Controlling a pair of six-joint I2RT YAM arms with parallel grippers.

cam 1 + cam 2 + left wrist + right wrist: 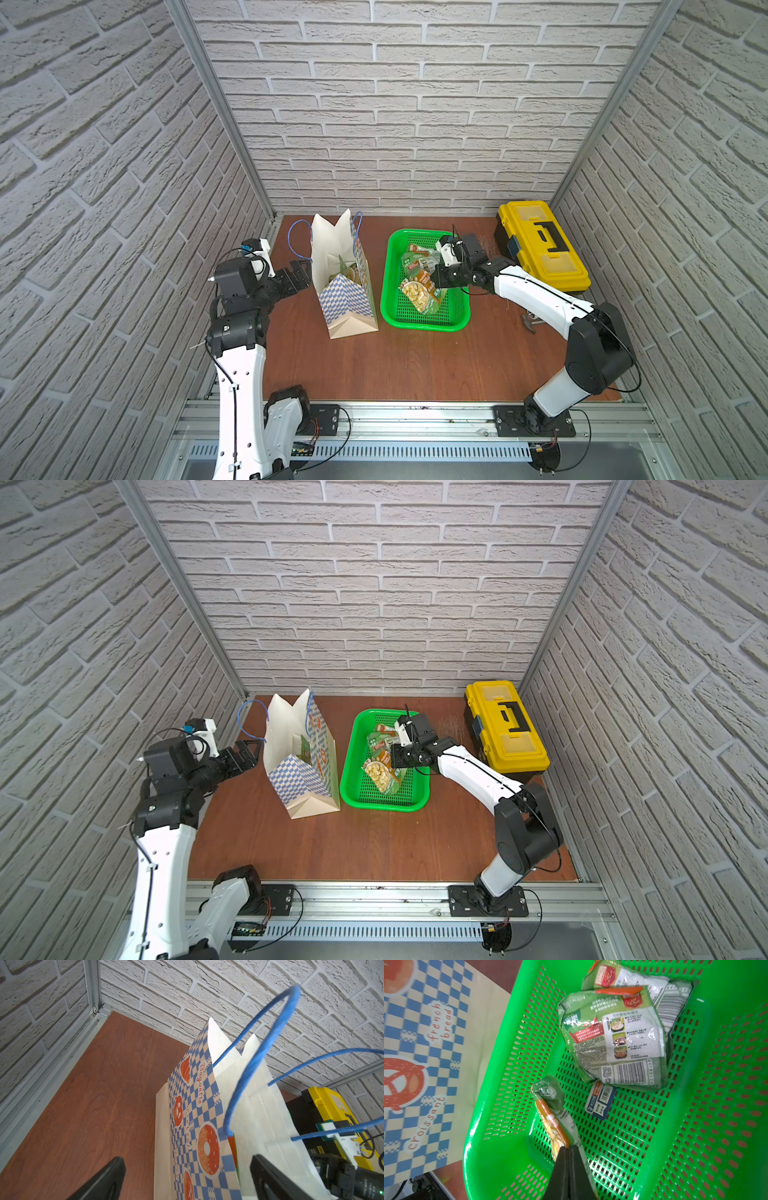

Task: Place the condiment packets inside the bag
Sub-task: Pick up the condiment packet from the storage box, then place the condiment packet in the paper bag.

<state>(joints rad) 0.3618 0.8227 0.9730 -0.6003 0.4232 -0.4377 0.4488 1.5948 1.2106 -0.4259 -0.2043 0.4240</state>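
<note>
Starting at the right gripper (568,1148), we find the jaws pinched together on the edge of one condiment packet (550,1105), raised over the green basket (500,1068). Two more packets (612,1039) lie overlapped in that basket, near a barcode sticker (601,1101). We find the left gripper (301,272) spread wide and empty, just beside the upright bag (347,299), which stands next to the basket

bag (188,1105): baguette, pretzel, french bread, croissant; packet (612,1036): 2亿, barcode 64793120
</note>
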